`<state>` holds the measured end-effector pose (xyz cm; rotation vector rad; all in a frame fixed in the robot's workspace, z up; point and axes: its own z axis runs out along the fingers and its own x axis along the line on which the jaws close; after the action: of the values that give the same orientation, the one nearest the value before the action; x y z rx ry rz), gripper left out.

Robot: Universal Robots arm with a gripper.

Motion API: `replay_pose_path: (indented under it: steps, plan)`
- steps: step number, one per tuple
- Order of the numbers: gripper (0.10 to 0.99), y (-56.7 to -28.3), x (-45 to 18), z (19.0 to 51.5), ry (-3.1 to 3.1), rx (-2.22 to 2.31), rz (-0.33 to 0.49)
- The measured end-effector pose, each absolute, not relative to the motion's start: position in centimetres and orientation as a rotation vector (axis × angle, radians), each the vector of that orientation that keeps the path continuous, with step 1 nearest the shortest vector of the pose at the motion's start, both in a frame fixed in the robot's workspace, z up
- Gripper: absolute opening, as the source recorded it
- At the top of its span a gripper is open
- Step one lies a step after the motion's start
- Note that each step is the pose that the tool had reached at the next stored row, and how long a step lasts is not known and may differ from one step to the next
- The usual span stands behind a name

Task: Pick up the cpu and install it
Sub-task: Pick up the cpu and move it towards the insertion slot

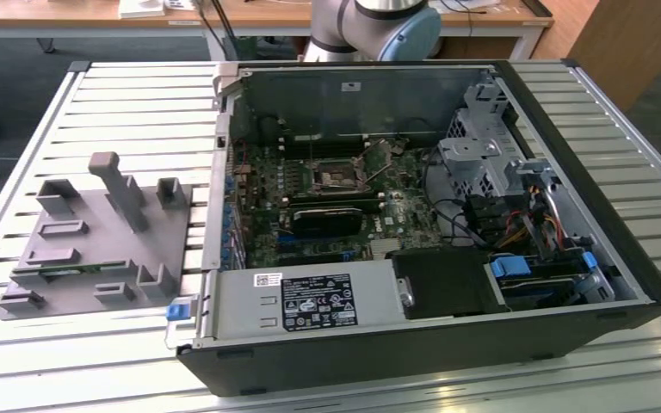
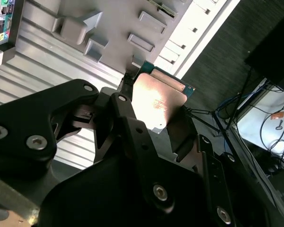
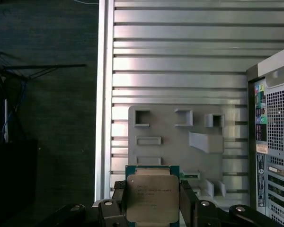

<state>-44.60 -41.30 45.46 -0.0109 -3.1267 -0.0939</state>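
The cpu [image 3: 151, 197], a flat square chip with a shiny metal top and a thin green rim, sits between my gripper's [image 3: 151, 208] two black fingers, well above the table. In the second wrist view the cpu [image 2: 158, 101] tilts and reflects light, and the gripper [image 2: 154, 120] is shut on its opposite edges. Below it lies the grey holder plate [image 3: 180, 137] with several slots and pegs. The open computer case [image 1: 446, 284] shows the motherboard with its cpu socket [image 1: 339, 178], the metal frame standing around a dark square middle.
The grey holder plate [image 1: 89, 245] lies on the slatted metal table [image 1: 135, 95] at the exterior view's left, beside the case. A green memory stick [image 1: 72, 269] lies in the plate. The arm's base [image 1: 377, 26] stands behind the case. Cables and drive cages [image 1: 491, 163] fill the case's right side.
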Motion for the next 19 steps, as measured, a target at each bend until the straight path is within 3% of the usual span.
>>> replay_pose_path:
  steps: [19]
  plan:
    - [0.537, -41.3, -40.8, 46.2, -3.127, -0.011, -0.094]
